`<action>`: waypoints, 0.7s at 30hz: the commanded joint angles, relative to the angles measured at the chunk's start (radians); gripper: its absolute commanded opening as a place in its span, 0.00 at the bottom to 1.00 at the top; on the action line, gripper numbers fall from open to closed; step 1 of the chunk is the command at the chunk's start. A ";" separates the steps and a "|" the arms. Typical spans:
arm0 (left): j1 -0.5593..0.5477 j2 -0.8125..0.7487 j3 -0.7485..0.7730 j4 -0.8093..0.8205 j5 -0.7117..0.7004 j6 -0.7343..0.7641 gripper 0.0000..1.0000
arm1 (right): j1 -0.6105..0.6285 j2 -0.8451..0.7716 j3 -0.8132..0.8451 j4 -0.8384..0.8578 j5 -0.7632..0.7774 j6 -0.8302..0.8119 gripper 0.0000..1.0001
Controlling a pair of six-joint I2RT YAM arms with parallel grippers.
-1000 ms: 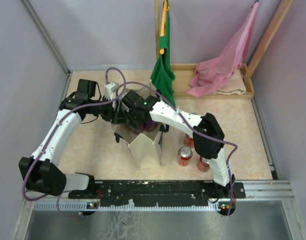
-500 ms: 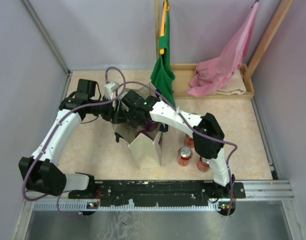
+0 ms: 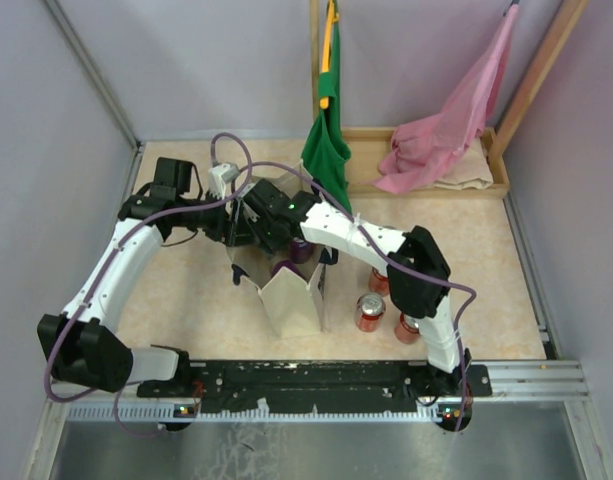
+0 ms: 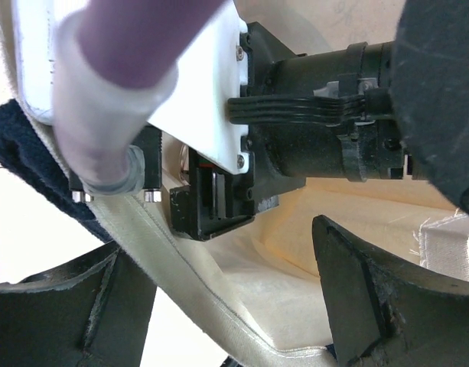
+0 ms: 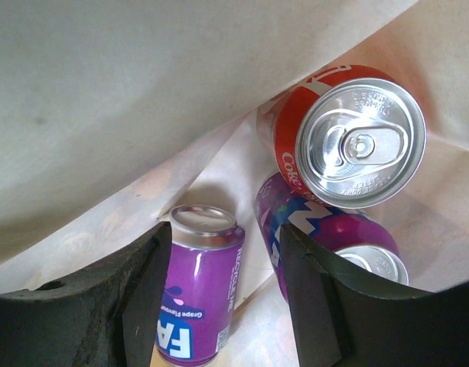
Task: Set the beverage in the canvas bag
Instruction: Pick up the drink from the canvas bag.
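Right hand (image 5: 223,237), mine, inside the canvas bag (image 3: 292,296), which stands upright at mid-bench (image 3: 186,300): fingers released and apart, 1 purple can (image 5: 200,290) below and between them. A 2nd purple can (image 5: 318,229) and 1 red can (image 5: 356,141) sit just beside it in the bag. My left hand (image 4: 219,252), likewise released, straddles the bag's rim (image 4: 173,267) without pinching it.

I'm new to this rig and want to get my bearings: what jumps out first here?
Both arms meet over the cream canvas bag standing mid-table. Inside it are a red cola can and two purple cans, one of them between the right gripper's open fingers. More red cans stand on the table right of the bag.
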 commanded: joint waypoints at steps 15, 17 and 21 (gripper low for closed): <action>-0.003 0.026 0.027 0.012 -0.035 0.002 0.79 | 0.021 -0.248 -0.189 0.076 -0.029 0.072 0.58; -0.004 0.024 0.028 0.012 -0.042 -0.001 0.78 | 0.021 -0.253 -0.222 0.093 -0.040 0.084 0.58; -0.004 0.018 0.026 0.009 -0.058 0.002 0.76 | 0.022 -0.240 -0.298 0.162 -0.061 0.113 0.58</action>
